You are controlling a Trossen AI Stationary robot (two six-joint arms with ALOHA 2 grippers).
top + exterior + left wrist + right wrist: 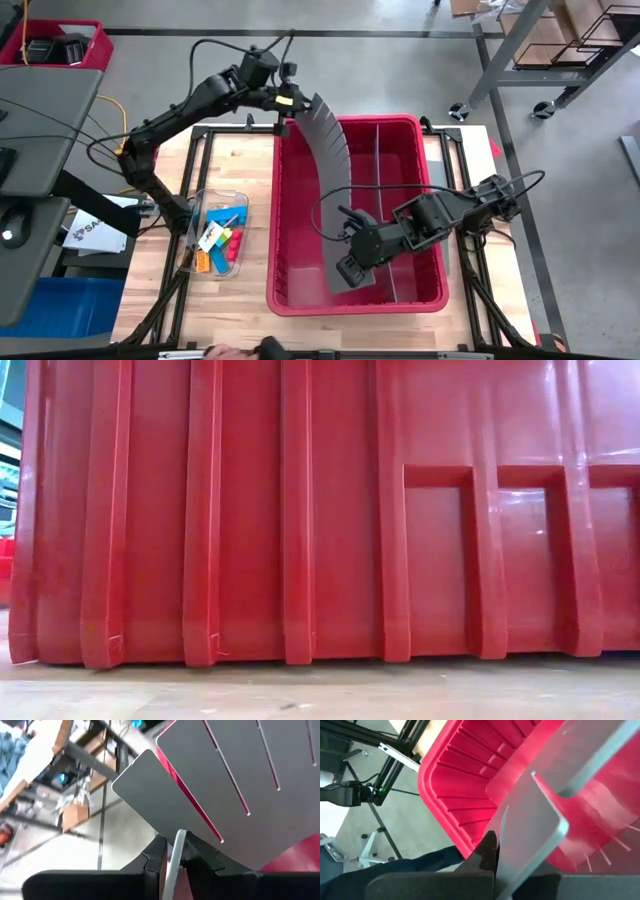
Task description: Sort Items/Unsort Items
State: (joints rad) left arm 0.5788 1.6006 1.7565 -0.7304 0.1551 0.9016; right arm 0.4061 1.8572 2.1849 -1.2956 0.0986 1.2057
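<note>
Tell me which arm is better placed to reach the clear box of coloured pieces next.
Probably left. The clear box lies left of the red bin, on the left arm's side. The left end effector and right end effector both grip the grey divider, so the left must let go first.

A bin (pixel 425 135) sits at the table's (pixel 240 170) centre. A slotted divider (pixel 330 180) is held lengthwise over the bin. A small tray (pixel 240 196) of blocks (pixel 222 240) lies to its left.
</note>
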